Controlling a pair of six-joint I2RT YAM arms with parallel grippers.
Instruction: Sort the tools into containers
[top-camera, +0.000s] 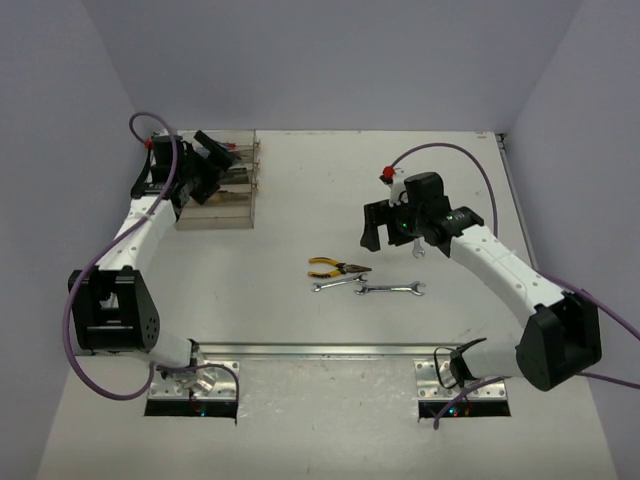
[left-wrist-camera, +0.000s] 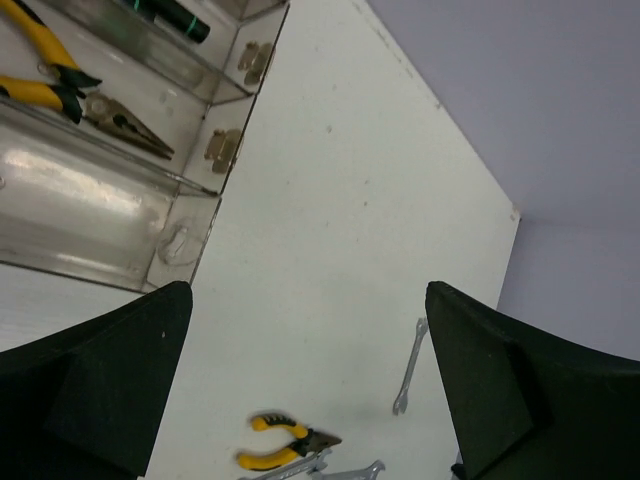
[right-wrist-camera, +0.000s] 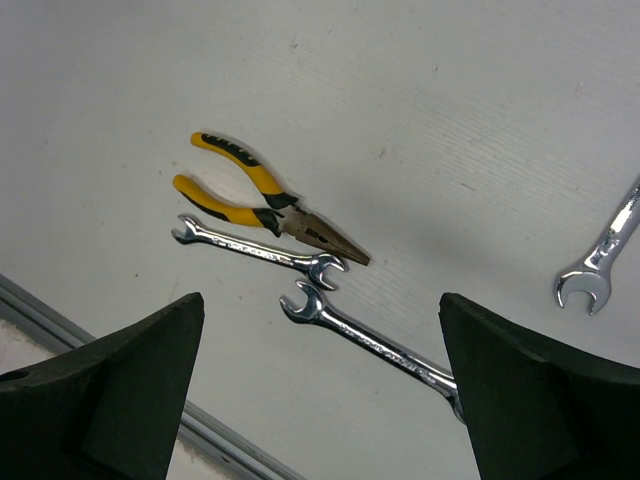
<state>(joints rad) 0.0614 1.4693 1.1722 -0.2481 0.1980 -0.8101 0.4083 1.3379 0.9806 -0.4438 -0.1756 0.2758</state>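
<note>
- Holds left gripper (left-wrist-camera: 308, 300) parted, empty, just beside containers (left-wrist-camera: 190, 215), one housing yellow pliers (left-wrist-camera: 75, 90).
- Poises right gripper (right-wrist-camera: 320, 310) parted, empty, above loose pliers (right-wrist-camera: 262, 200) and two wrenches (right-wrist-camera: 255, 250) on table (right-wrist-camera: 400, 100), third wrench (right-wrist-camera: 600, 265) apart.

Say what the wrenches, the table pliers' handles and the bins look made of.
Wrenches: likely polished steel; bright silver with mirror glints. Pliers handles: seemingly yellow plastic or rubber sleeves, matte, with black grip patches; nose dull grey metal. Bins: clear, glossy hard plastic; contents show through the walls.
</note>
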